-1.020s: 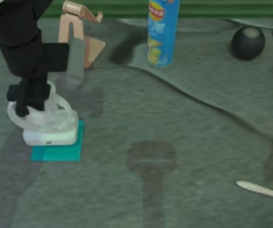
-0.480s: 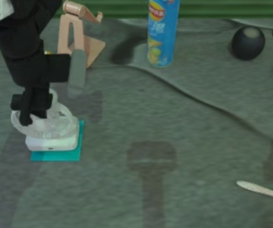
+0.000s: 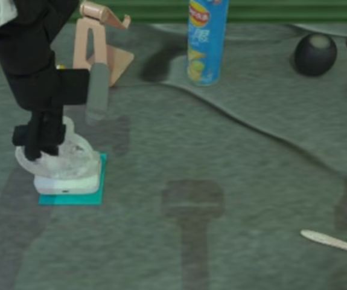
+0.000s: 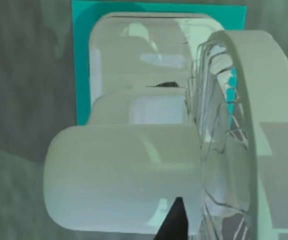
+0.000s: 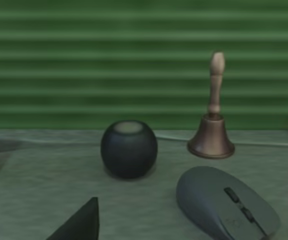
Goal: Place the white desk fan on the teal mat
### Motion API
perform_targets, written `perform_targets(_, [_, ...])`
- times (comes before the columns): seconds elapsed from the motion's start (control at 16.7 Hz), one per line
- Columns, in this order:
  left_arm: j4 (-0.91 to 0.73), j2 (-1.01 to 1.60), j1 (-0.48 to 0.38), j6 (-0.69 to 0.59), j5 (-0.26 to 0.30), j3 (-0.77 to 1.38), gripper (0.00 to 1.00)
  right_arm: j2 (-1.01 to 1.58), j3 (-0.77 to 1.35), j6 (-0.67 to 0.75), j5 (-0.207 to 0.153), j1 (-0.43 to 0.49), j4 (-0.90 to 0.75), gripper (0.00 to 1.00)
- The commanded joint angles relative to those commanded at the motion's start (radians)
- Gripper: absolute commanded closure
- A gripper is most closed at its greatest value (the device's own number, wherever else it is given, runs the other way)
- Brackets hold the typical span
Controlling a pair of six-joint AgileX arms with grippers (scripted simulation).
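Left pincer point(image 3: 37, 136) sits over the white desk fan point(image 3: 64, 166), hiding much of it; grip probably closed on fan, can't tell. Fan base covers most of teal mat point(image 3: 98, 192).

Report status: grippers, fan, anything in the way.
Left gripper down on the white desk fan, fingers unclear. Fan base sits on the teal mat. Right arm out of the top view. Peach phone stand behind, clear of the mat.

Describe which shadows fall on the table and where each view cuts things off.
Top view: a broad arm shadow lies mid-table; the left gripper hides part of the white desk fan. Left wrist view: the fan fills the picture, covering most of the teal mat.
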Motion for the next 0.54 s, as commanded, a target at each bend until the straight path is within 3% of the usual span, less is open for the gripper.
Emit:
perform_targets(0.18, [0.0, 0.0, 0.0, 0.0, 0.0, 0.0, 0.02, 0.0, 0.0, 0.0, 0.0, 0.0, 0.0, 0.0])
perform_targets(0.54, [0.0, 0.0, 0.0, 0.0, 0.0, 0.0, 0.0, 0.0, 0.0, 0.0, 0.0, 0.0, 0.0, 0.0])
